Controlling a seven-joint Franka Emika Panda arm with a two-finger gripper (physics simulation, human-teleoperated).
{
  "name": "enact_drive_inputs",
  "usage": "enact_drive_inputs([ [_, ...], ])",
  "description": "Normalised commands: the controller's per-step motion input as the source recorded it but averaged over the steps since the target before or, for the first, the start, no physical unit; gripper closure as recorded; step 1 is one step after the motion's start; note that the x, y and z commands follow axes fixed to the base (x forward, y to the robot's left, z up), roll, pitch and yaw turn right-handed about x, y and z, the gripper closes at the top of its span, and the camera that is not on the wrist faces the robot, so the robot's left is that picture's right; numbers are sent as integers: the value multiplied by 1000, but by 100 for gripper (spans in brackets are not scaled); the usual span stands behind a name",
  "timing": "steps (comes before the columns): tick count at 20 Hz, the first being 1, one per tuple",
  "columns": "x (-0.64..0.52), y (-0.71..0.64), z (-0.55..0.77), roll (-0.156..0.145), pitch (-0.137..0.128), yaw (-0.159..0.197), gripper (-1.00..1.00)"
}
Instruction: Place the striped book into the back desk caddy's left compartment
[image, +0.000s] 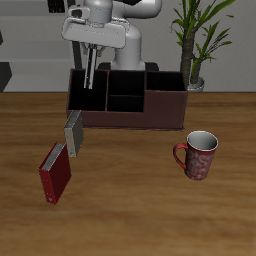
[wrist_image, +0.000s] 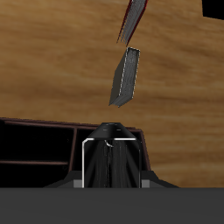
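My gripper (image: 91, 62) is shut on the striped book (image: 91, 80), which hangs upright with its lower end still above the left compartment (image: 82, 95) of the dark maroon back desk caddy (image: 150, 118). The book does not yet touch the compartment floor. In the wrist view the book (wrist_image: 112, 162) shows edge-on between my fingers (wrist_image: 86, 162), with the caddy's dark inside (wrist_image: 35, 144) around it.
A plain grey book (image: 73, 135) stands just in front of the caddy, and a dark red book (image: 55, 172) lies nearer the table's front edge. Both show in the wrist view, grey (wrist_image: 127, 77) and red (wrist_image: 133, 17). A red patterned mug (image: 198, 155) stands apart. A potted plant (image: 195, 40) is behind the caddy.
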Motion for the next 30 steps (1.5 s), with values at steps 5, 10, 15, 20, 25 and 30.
enact_drive_inputs([
  [5, -22, -64, -210, -17, 36, -22, 100],
  [10, -27, 113, -49, 22, 1, -3, 100],
  [15, 55, 69, -112, 15, 17, 16, 100],
  [20, 20, -35, -126, -8, 17, -23, 100],
  [25, -5, 39, -125, -2, 16, -25, 100],
  [30, -29, 75, -87, 11, 8, -10, 100],
])
